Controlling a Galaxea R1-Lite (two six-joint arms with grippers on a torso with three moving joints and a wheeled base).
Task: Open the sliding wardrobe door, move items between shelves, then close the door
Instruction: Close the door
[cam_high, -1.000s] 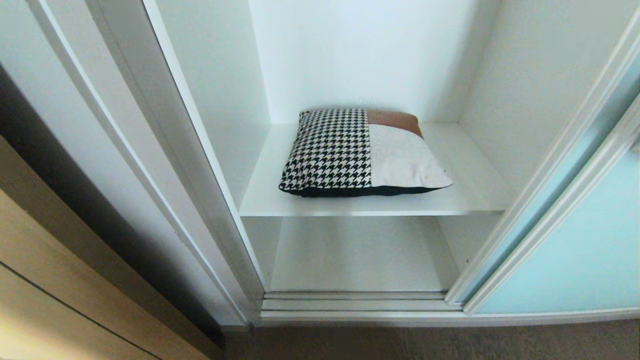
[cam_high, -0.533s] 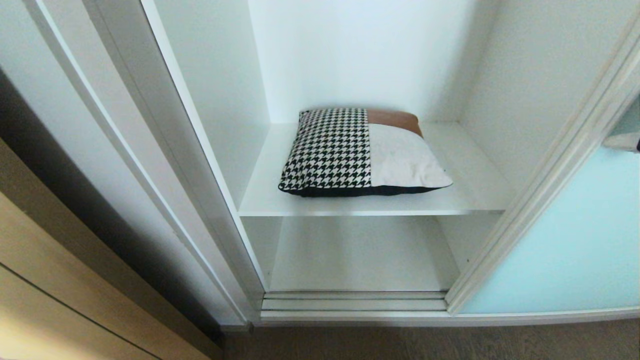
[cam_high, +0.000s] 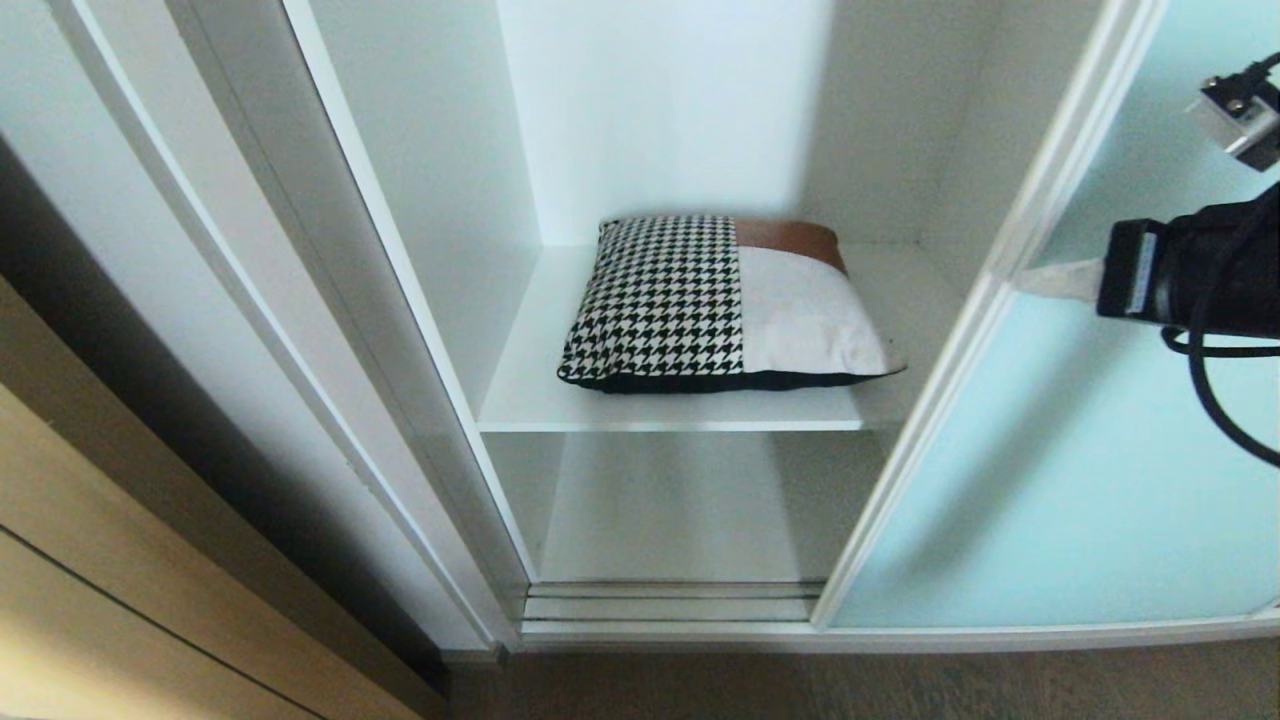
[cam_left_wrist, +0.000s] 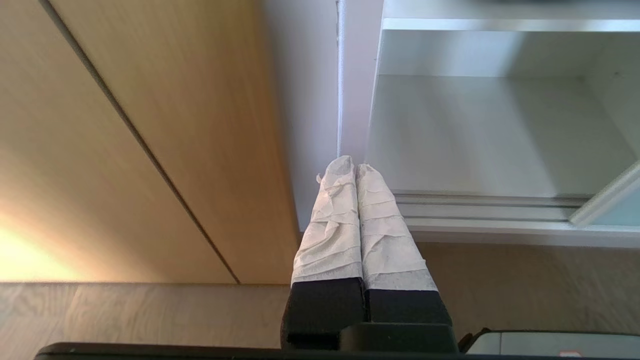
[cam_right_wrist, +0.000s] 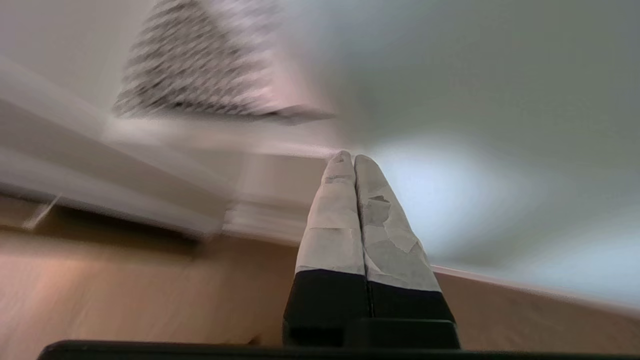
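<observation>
Now your right gripper (cam_high: 1050, 280), pinched tight and empty, pushes the sliding wardrobe door (cam_high: 1050, 480); close it fully.

The head camera looks forward and down into the open wardrobe, close to the cushion (cam_high: 720, 305) on its shelf (cam_high: 540, 395). Both wrist cameras sit behind closed fingers, the left low near the floor (cam_left_wrist: 150, 315), facing the wardrobe's bottom track, the right higher, by the sliding door. The right wrist view shares the cushion with the head view.
</observation>
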